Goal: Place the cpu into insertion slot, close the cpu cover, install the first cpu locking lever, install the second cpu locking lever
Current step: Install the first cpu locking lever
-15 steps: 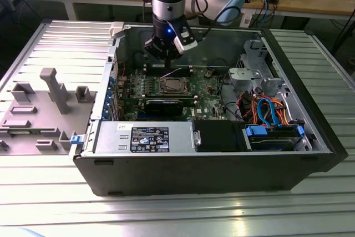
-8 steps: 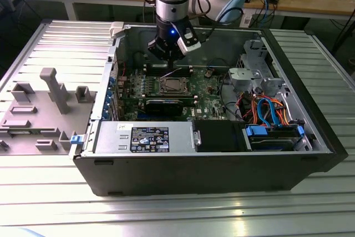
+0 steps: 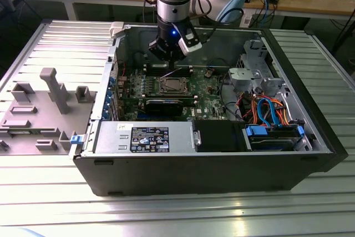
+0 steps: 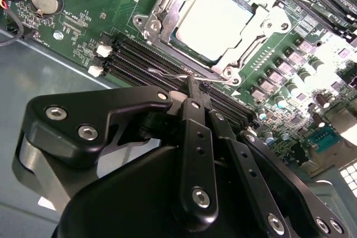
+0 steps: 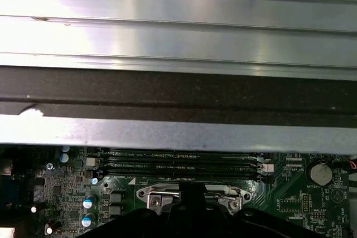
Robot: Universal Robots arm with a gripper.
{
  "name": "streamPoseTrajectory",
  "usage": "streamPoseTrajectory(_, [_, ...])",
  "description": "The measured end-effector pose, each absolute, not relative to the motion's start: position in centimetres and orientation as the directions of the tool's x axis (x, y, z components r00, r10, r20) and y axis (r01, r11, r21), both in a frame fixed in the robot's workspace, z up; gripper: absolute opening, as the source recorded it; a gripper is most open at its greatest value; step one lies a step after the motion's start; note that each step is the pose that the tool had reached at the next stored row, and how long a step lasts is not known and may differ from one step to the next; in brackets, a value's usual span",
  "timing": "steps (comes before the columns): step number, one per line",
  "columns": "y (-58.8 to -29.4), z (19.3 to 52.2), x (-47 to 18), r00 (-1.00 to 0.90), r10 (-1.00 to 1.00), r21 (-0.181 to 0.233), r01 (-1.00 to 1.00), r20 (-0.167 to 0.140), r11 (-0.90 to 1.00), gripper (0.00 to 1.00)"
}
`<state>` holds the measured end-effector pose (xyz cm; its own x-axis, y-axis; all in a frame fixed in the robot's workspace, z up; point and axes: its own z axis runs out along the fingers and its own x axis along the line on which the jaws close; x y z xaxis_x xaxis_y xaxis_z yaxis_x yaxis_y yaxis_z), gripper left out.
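Closest, the black two-fingered gripper (image 4: 196, 90) has its fingers pressed together on a thin wire locking lever (image 4: 173, 74) beside the long black memory slots (image 4: 139, 59). Just beyond its tips, the pale silver square cpu (image 4: 215, 18) sits in the metal-rimmed insertion slot (image 4: 159, 12), silvery frame cover (image 4: 245, 54) down. Farther off, grey case walls (image 5: 178, 132) hem the green circuit board (image 4: 83, 20).

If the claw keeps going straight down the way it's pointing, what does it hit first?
Most likely the thin wire locking lever along the edge of the cpu cover, beside the memory slots. In the second wrist view the claw tips sit right at it; depth is unclear, so contact can't be confirmed.
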<state>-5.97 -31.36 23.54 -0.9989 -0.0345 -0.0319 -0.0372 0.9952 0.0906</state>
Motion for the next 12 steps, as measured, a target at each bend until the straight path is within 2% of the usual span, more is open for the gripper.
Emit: streamPoseTrajectory(12, [-31.19,23.15,-5.5,-0.998,-0.047,0.091,-0.05,-0.032,0.995,0.11])
